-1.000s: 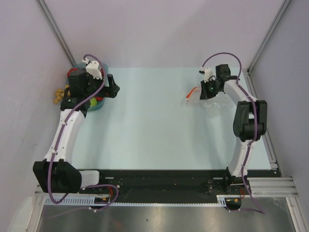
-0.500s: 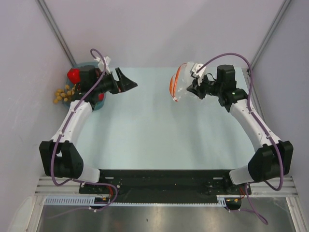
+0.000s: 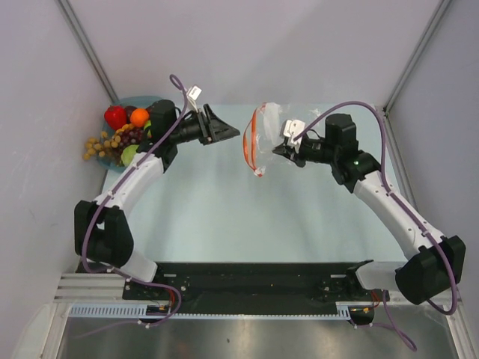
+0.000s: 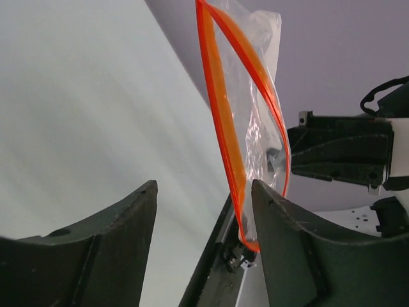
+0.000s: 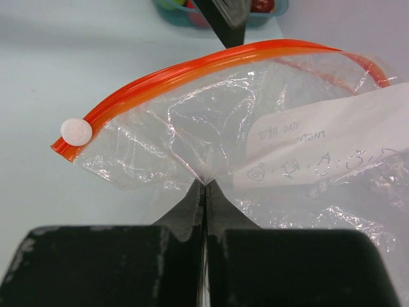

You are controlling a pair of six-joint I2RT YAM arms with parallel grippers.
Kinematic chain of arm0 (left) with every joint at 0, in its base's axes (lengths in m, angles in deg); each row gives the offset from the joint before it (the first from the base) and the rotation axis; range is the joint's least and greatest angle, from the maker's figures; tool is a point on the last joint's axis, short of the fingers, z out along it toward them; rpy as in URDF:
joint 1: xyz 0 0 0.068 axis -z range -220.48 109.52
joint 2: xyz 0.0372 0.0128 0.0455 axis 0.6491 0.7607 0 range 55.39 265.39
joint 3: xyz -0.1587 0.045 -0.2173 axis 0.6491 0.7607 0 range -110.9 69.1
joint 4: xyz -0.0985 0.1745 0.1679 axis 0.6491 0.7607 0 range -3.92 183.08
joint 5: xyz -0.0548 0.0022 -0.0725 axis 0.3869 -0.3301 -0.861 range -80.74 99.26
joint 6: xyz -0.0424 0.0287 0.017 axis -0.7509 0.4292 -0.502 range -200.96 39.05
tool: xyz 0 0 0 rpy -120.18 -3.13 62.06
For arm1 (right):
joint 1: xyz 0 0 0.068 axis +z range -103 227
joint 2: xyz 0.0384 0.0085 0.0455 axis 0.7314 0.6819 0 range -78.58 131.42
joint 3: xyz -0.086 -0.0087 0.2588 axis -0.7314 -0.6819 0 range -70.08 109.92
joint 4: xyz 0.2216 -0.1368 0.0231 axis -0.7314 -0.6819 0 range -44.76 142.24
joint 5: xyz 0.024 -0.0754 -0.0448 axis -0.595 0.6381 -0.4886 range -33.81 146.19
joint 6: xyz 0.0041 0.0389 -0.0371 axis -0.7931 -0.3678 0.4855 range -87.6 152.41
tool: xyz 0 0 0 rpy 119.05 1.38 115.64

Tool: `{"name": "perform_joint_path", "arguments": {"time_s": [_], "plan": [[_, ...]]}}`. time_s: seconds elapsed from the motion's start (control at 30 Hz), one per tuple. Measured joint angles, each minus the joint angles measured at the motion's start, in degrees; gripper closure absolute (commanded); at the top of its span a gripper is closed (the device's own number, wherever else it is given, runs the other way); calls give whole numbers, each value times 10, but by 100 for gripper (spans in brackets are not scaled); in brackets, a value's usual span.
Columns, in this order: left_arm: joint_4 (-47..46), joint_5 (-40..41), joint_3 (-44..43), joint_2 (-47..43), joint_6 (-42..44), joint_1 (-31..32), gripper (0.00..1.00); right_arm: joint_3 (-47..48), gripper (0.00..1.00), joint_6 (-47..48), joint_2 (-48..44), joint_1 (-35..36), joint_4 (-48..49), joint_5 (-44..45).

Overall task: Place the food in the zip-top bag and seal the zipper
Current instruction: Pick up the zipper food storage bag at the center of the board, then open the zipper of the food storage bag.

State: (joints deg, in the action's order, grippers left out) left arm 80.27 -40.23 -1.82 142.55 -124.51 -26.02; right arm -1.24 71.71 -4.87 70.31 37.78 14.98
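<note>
Both arms have swung in toward the middle of the pale bench (image 3: 224, 217) since a second ago. The small clear floppy zip-top bag (image 3: 263, 131), then low near the right edge, now hangs in the air.

The right hand (image 5: 206, 185) is pressed together on a fold of the bag's wall, below the white label (image 5: 332, 134). The left hand (image 4: 204, 192) faces it empty, fingers apart and narrowing, just short of the thin red-orange zipper (image 4: 220, 109).

In the left wrist view the two zipper lips bow apart, so the mouth looks partly open. The step seems to be taking one lip to spread it. To do that well, the left hand should close on the nearer strip alone, since catching both would shut the mouth, while the right hand keeps its pinch without twisting the film.

Farther back, the glossy toy fruits (image 3: 129, 134) wait in the shallow teal-blue tray (image 3: 129, 99), well apart from the bag.
</note>
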Motion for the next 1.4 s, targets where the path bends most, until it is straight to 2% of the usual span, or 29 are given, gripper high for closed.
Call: {"name": "perform_joint_path", "arguments": {"time_s": [0.23, 0.33, 0.43, 0.47, 0.5, 0.57, 0.6, 0.67, 0.7, 0.77, 0.8, 0.83, 1.0, 1.1, 1.4], "plan": [[-91, -28, 28, 16, -86, 17, 40, -18, 100, -1, -21, 31, 20, 0], [-157, -41, 50, 22, -147, 18, 55, -29, 100, -3, -27, 41, 36, 3], [-229, -52, 78, 30, -212, 18, 84, -39, 100, -3, -28, 48, 46, 8], [-249, -53, 85, 33, -230, 18, 100, -42, 100, -4, -28, 49, 48, 9], [-267, -55, 90, 35, -245, 18, 100, -45, 100, -7, -28, 51, 50, 12], [-293, -58, 94, 36, -262, 18, 100, -48, 87, -12, -27, 51, 55, 17], [-297, -59, 94, 36, -263, 18, 100, -49, 65, -17, -25, 51, 58, 21], [-274, -52, 89, 30, -235, 19, 100, -49, 41, -32, -23, 52, 61, 37], [-237, -39, 82, 25, -201, 21, 100, -49, 25, -40, -22, 51, 62, 46], [-141, 4, 63, 8, -112, 30, 100, -50, 16, -64, -23, 50, 61, 64], [-106, 28, 54, 0, -72, 37, 100, -50, 5, -76, -24, 47, 59, 76], [-65, 57, 44, -10, -28, 48, 100, -50, 2, -89, -25, 44, 57, 85], [60, 168, 22, -40, 126, 111, 100, -50, 1, -184, -44, 24, 47, 140], [100, 221, 22, -40, 176, 136, 100, -50, 11, -251, -54, 10, 49, 161], [124, 304, 22, -40, 227, 181, 100, -42, 23, -491, 8, -43, 54, 162]]}}
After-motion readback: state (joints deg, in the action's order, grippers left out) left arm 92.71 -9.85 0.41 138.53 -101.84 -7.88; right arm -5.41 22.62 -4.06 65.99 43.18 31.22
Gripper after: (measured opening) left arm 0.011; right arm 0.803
